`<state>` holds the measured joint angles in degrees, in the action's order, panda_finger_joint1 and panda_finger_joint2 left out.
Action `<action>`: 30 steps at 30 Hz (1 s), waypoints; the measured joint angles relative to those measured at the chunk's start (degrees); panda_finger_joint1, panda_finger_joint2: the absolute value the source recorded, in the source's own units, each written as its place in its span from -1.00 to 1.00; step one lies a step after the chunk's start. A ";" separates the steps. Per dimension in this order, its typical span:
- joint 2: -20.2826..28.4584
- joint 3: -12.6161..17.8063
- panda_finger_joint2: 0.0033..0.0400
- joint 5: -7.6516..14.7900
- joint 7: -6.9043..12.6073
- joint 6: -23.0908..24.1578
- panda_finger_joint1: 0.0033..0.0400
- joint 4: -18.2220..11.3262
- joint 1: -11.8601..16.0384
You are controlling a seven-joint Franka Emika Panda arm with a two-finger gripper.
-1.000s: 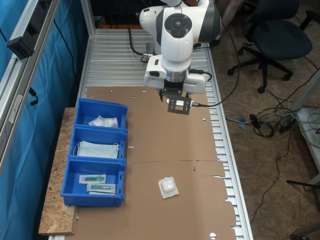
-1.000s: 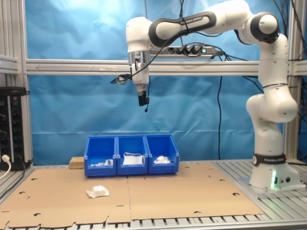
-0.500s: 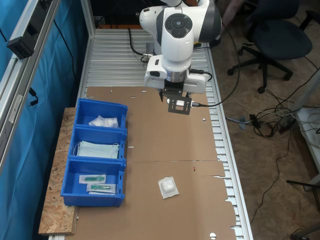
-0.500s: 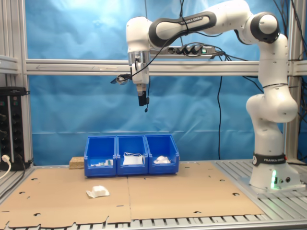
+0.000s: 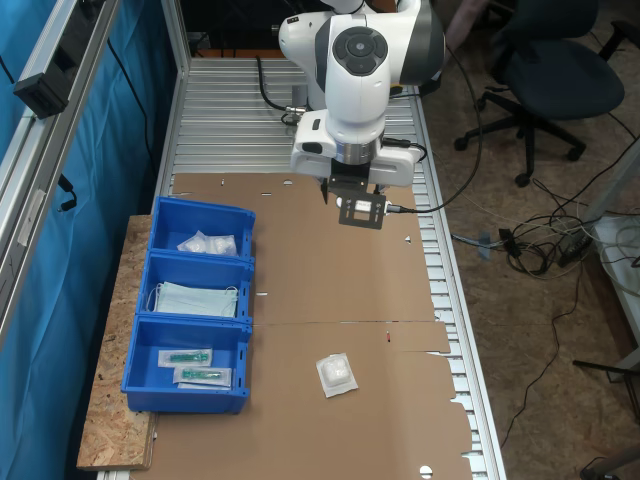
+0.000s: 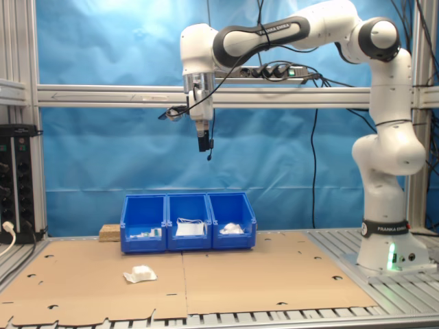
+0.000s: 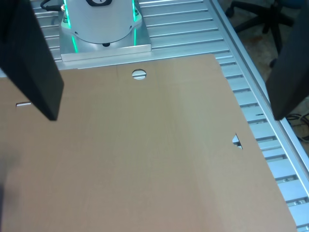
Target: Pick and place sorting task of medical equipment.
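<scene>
Black two-fingered gripper (image 5: pixel 360 212) hangs spread and empty high above the cardboard, presumably staged for descent; small white crinkly sealed packet (image 5: pixel 337 374) lies loose well below it.

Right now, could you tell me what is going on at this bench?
A white robot arm holds its tool high above the cardboard-covered table, open and empty. One white sealed packet lies loose on the cardboard, beside a row of three blue bins. The bins hold similar white packets, pale blue face masks and clear packets with teal pieces. Nothing has been grasped yet.
</scene>
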<state>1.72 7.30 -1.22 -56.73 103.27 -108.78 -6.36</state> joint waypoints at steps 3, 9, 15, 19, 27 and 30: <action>0.00 -1.68 1.00 0.00 0.00 0.00 1.00 0.00 1.50; 0.00 -7.83 1.00 0.00 0.00 0.63 1.00 0.00 7.05; -0.10 -12.64 1.00 0.00 0.00 3.14 1.00 0.00 11.37; -0.46 -14.53 1.00 0.00 0.00 5.45 1.00 -0.04 13.14; -2.40 -16.44 1.00 0.00 0.00 11.42 1.00 -0.21 15.78; -3.16 -16.65 1.00 0.00 0.00 13.05 1.00 -0.25 16.45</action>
<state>-1.44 -9.35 -1.22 -56.73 116.32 -109.02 10.09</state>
